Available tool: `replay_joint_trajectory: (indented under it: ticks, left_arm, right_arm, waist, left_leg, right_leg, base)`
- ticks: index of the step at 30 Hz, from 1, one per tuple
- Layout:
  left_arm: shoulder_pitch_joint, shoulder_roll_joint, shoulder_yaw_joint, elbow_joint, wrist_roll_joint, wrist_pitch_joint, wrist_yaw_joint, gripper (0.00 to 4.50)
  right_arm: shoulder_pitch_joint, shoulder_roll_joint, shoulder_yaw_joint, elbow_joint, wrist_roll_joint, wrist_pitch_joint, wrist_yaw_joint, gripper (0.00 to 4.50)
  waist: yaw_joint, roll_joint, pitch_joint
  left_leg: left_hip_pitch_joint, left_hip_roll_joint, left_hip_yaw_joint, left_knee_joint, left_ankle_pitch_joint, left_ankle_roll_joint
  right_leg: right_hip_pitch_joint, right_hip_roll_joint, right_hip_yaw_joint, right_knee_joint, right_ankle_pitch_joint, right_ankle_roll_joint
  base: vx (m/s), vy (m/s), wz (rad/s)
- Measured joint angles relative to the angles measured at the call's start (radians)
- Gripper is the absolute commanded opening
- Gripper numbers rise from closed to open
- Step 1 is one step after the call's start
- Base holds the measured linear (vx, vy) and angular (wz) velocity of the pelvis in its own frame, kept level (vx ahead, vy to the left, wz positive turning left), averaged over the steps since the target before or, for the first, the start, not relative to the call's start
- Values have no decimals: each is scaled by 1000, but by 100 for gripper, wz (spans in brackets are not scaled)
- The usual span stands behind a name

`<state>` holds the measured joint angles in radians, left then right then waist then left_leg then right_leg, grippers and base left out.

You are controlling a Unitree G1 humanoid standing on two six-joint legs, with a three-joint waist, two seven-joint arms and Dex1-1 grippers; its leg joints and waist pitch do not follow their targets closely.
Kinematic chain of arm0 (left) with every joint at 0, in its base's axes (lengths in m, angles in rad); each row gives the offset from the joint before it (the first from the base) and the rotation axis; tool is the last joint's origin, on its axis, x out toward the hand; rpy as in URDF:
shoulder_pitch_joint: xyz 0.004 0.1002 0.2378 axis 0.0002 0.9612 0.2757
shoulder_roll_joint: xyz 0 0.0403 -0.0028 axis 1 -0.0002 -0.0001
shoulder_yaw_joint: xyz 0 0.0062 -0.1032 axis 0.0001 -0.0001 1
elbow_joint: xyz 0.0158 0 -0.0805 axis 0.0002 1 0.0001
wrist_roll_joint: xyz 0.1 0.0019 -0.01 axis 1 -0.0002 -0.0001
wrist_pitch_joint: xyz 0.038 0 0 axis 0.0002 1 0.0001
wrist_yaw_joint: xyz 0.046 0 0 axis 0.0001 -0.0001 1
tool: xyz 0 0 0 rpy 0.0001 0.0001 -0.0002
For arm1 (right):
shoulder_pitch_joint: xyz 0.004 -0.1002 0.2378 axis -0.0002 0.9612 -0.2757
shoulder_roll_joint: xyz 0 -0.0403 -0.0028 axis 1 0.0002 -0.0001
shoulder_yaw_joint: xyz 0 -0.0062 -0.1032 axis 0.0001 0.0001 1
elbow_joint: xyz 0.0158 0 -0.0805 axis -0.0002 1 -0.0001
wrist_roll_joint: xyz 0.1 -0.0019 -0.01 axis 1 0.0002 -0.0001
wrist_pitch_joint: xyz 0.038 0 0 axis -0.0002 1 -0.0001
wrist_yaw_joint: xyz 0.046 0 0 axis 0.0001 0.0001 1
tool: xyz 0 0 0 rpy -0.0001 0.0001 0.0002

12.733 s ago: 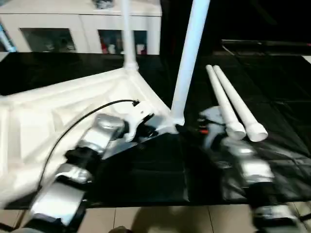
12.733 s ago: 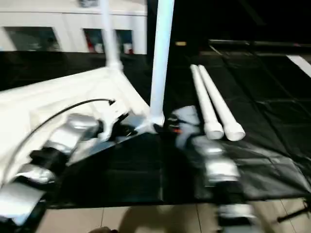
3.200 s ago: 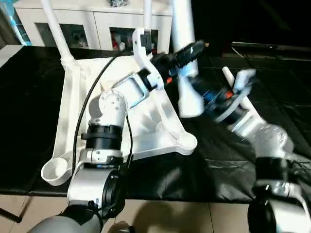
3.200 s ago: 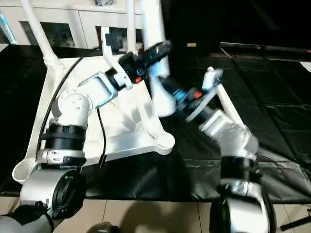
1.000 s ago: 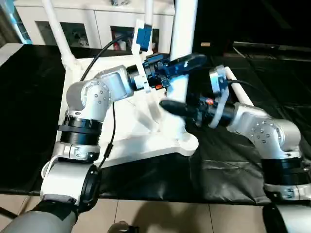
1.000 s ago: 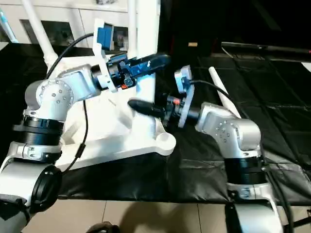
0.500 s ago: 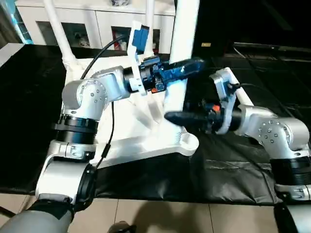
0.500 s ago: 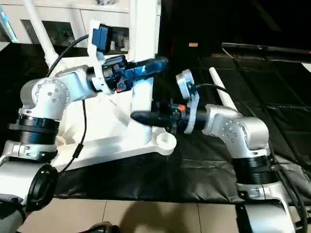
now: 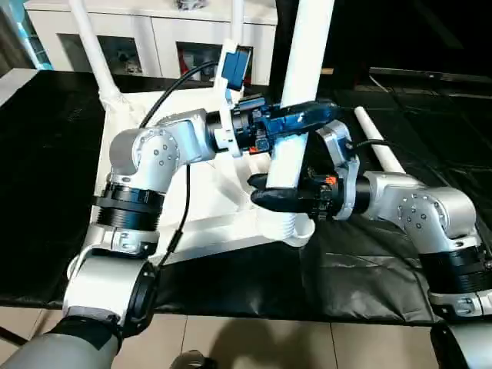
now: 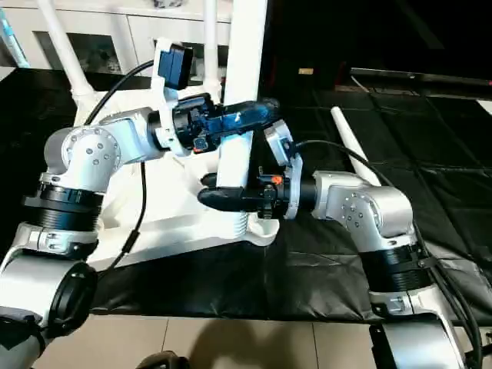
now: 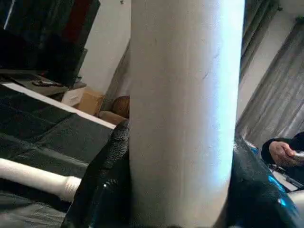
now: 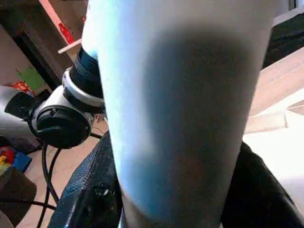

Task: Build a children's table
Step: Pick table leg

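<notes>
Right, both my left gripper (image 9: 296,117) and right gripper (image 9: 278,195) clamp the leg (image 9: 296,115) upright over the tabletop's (image 9: 123,154) near corner socket (image 9: 296,228), so next I twist it home.

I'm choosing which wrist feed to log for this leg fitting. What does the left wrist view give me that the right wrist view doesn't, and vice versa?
Left wrist view: a spare leg lying on the black mat, and a person's hand in the background.
Right wrist view: part of the white table top and a silver and black arm joint.
Both: the upright leg up close between black fingers. The left claw and right claw are each shut on it.
</notes>
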<state>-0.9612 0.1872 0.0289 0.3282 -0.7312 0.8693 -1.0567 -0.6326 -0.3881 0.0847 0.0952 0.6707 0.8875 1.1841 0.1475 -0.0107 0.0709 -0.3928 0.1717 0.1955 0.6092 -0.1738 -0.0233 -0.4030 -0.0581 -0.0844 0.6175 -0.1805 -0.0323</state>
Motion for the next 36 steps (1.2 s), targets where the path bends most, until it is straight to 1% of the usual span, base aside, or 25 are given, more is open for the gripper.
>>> replay_joint_trajectory:
  ticks: [10, 11, 13, 15, 17, 20, 21, 22, 25, 26, 27, 30, 33, 35, 36]
  left_arm:
    - [0, -2, 4, -10, 0, -5, 4, 188]
    - [0, -12, 12, -10, -1, -3, 23, 223]
    - [0, -22, 34, -14, -4, -3, 60, 258]
    - [0, -36, 54, -38, -4, -23, 99, 260]
    - [0, -39, 54, -57, 8, -47, 131, 270]
    - [0, -50, 53, -71, 47, -83, 202, 272]
    - [0, -59, 50, -71, 72, -104, 233, 272]
    - [0, -67, 49, -71, 86, -114, 252, 244]
    - [0, -82, 35, -72, 119, -135, 301, 237]
    - [0, -90, 32, -76, 129, -137, 324, 231]
    - [0, -96, 31, -80, 138, -137, 346, 206]
    - [0, -110, 36, -90, 138, -137, 388, 197]
    - [1, -113, 38, -96, 139, -143, 396, 182]
    - [2, -113, 38, -96, 140, -148, 396, 181]
    - [3, -113, 38, -96, 140, -148, 396, 181]
  right_arm:
    - [0, 4, 1, -3, -1, -19, -1, 200]
    - [0, 5, -2, -3, -1, -24, -5, 200]
    - [0, 14, -13, -3, -3, -33, -23, 199]
    - [4, 29, -12, -2, -13, -43, -42, 197]
    - [5, 35, -11, -2, -19, -54, -60, 197]
    - [6, 39, -11, 3, -41, -72, -87, 196]
    - [6, 39, -12, 9, -48, -73, -98, 196]
    - [6, 38, -12, 15, -53, -75, -103, 196]
    - [8, 38, -13, 33, -64, -82, -120, 196]
    - [9, 38, -12, 38, -80, -91, -132, 196]
    - [10, 39, -12, 43, -89, -100, -140, 196]
    - [9, 44, -16, 48, -102, -122, -159, 196]
    - [9, 48, -17, 52, -115, -147, -160, 196]
    - [9, 52, -16, 57, -120, -157, -161, 196]
    - [9, 52, -16, 58, -120, -158, -161, 231]
  waist:
    - [0, 0, 0]
    - [0, 0, 0]
    - [0, 0, 0]
    - [-1, 0, 0]
    - [-1, 0, 0]
    - [-1, -1, 0]
    - [0, -1, 0]
    - [0, -1, 0]
    - [-1, -1, 0]
    - [-1, -1, 0]
    - [-2, -1, 0]
    - [-3, -1, 0]
    - [-4, -1, 0]
    - [-4, -1, 0]
    - [-4, -1, 0]
  left_leg:
    - [0, 0, 0, 0, 0, 0]
    - [0, 0, 0, 0, 0, 0]
    - [0, 0, 0, 1, 0, 0]
    - [0, 0, 0, 1, 0, 0]
    - [0, 0, 0, 1, 0, 0]
    - [0, 0, -1, 1, 0, 0]
    - [0, 0, -1, 2, 0, 0]
    - [0, 0, -1, 2, 0, 0]
    - [0, 0, -1, 2, 0, 0]
    - [0, 0, -1, 2, 0, 0]
    - [0, 0, -1, 2, 0, 0]
    - [0, 0, -1, 2, 0, 0]
    - [0, 0, -1, 2, 0, 0]
    - [0, 0, -1, 2, 0, 0]
    - [0, 0, -1, 2, 0, 1]
  right_leg:
    - [0, 0, 0, 0, 0, 0]
    - [0, 0, 0, 0, 0, 0]
    - [0, 0, 0, 1, 0, 0]
    - [0, 0, 0, 1, 0, 0]
    - [0, 0, 0, 1, 0, 0]
    - [0, 0, 0, 1, 0, 0]
    - [1, 0, 0, 1, 0, 0]
    - [1, 0, 0, 1, 0, 0]
    - [1, 0, 0, 1, 1, 1]
    - [1, 0, 0, 1, 1, 1]
    - [1, 0, 0, 1, 1, 1]
    - [1, 0, 0, 1, 1, 1]
    - [1, 0, 0, 1, 1, 1]
    - [1, 0, 0, 1, 1, 1]
    - [1, 0, 0, 1, 1, 1]
  base:
    - [0, 0, 0]
    - [0, 0, 0]
    - [0, 0, 0]
    - [0, 0, 0]
    - [0, 0, 0]
    - [0, 0, 0]
    - [0, 0, 0]
    - [0, 0, 0]
    - [0, 0, 0]
    - [0, 0, 0]
    - [0, 0, 0]
    - [0, 0, 0]
    - [0, 0, 0]
    - [0, 0, 0]
    - [0, 0, 0]
